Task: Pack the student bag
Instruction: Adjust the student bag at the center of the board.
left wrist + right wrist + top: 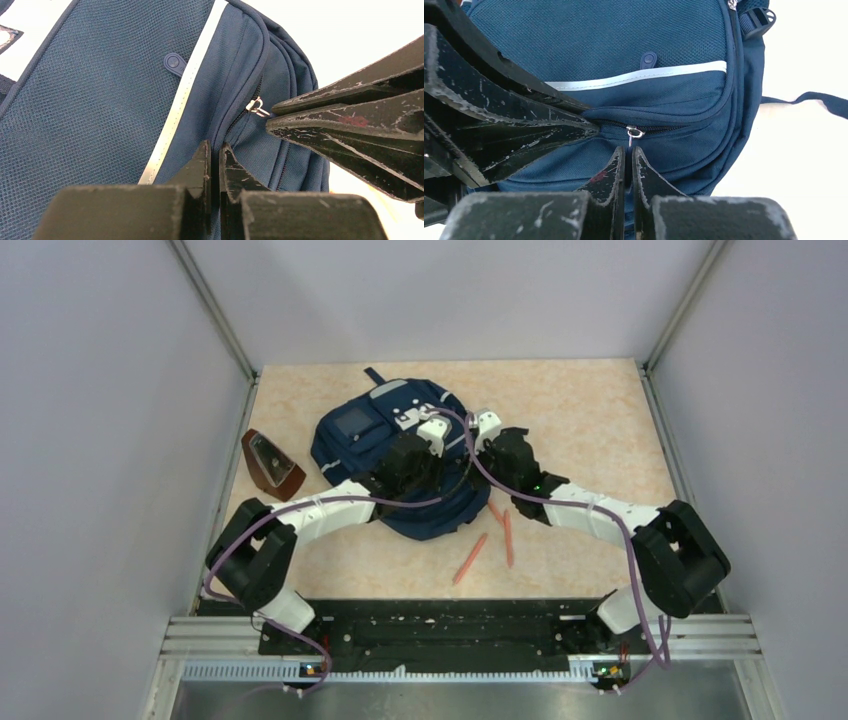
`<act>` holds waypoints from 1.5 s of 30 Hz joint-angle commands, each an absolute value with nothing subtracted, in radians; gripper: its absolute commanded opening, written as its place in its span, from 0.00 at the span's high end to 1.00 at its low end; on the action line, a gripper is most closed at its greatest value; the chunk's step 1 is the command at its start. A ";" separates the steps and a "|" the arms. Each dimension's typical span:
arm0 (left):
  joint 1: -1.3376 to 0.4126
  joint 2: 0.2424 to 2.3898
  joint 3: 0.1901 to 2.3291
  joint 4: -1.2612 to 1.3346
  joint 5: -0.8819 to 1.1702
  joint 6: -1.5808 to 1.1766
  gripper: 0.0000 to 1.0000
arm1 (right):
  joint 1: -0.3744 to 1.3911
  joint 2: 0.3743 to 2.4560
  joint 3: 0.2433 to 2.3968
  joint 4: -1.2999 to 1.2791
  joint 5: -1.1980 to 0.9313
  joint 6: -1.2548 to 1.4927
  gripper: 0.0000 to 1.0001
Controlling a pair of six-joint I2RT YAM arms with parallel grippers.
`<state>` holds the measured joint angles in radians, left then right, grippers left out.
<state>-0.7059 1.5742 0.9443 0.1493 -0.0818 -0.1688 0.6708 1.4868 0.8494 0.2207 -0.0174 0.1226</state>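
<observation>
The student bag lies flat on the table, navy with a grey strip and a white front patch. My left gripper is shut, pinching the bag's fabric just below the pocket zip. My right gripper is shut on the silver zip pull of the same pocket. In the left wrist view the right fingers meet at that pull. From above, both grippers, left and right, sit tip to tip over the bag's right side.
Three orange pencils lie on the table in front of the bag. A brown wedge-shaped object stands at the left wall. A loose strap trails from the bag.
</observation>
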 commanded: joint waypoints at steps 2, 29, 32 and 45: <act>-0.691 1.560 0.991 0.249 -0.087 -0.192 0.98 | 0.704 1.455 0.842 0.251 -0.015 0.184 1.00; -0.693 1.103 0.579 0.142 -0.164 -0.035 0.38 | 0.692 1.442 0.856 0.236 0.084 0.203 1.00; -0.693 1.143 0.595 0.151 -0.151 -0.023 0.39 | 0.692 1.437 0.855 0.229 0.088 0.200 1.00; -0.696 1.250 0.650 0.229 -0.075 -0.025 1.00 | 0.691 1.432 0.869 0.219 0.100 0.169 1.00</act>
